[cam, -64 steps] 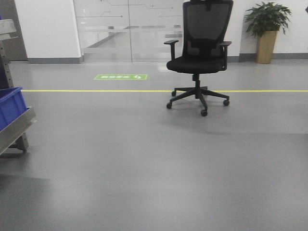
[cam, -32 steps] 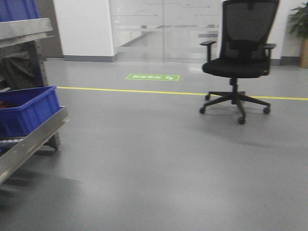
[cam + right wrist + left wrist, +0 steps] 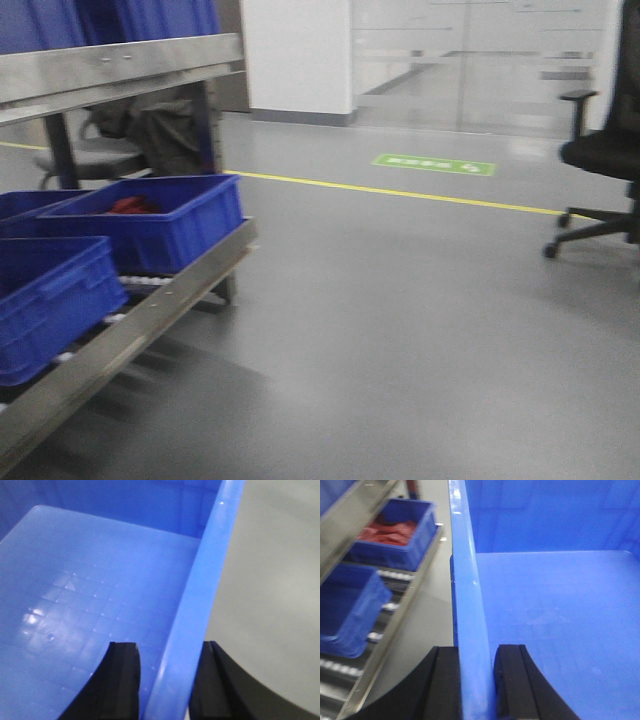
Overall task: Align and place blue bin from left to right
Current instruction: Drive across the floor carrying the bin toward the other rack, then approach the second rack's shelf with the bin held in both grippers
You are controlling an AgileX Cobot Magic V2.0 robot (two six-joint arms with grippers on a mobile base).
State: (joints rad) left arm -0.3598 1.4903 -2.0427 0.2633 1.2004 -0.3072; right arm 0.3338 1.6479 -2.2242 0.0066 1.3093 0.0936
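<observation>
Swung left over the last second, bringing the roller rack and its shelved bins into front view. Pinched opposite rims of the empty blue bin with left gripper and right gripper, beside the rack, not yet on it. Likely neared placement.

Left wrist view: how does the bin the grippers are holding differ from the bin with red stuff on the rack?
The held bin is empty; the rack bin contains something red. The held bin is clamped at its rims by the left gripper and right gripper; the rack bin rests on the shelf. Both are blue and open-topped.
</observation>
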